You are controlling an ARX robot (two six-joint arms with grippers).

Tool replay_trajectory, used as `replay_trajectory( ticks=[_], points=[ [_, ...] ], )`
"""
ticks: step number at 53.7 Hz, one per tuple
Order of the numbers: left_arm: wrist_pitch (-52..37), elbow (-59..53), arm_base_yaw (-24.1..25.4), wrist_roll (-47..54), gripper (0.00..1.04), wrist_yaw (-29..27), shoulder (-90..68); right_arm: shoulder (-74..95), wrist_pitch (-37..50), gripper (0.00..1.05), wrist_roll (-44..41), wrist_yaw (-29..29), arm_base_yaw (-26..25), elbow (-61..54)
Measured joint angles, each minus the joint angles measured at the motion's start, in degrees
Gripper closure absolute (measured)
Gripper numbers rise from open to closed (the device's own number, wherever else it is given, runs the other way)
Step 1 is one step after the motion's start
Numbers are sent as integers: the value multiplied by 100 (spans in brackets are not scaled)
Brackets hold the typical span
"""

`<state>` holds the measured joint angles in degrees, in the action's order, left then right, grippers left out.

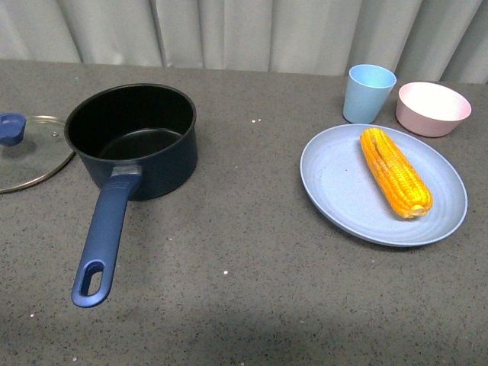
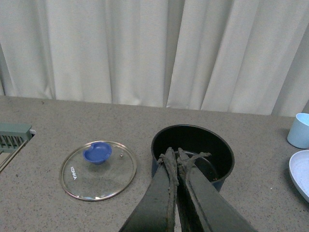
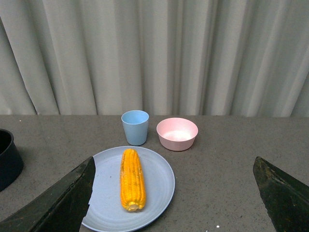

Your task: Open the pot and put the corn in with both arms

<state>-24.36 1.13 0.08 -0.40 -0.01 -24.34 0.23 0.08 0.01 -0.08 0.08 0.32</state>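
Left end effector pinched closed, empty — right end effector spread wide, empty.

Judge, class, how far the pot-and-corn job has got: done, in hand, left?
Done: the lid lies beside the open pot. In hand: nothing; the left claw is shut and empty, the right claw open and empty. Left: the corn lies on the blue plate, not in the pot.
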Motion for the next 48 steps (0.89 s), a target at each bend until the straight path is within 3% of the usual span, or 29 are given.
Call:
replay_trajectory(
  ticks=[43,48],
  points=[
    [1405,-2,0,0,101,-2,1423,0,0,9,-2,0,0,0],
    [2177,0,0,0,101,9,2009,0,2,9,-2,0,0,0]
  ],
)
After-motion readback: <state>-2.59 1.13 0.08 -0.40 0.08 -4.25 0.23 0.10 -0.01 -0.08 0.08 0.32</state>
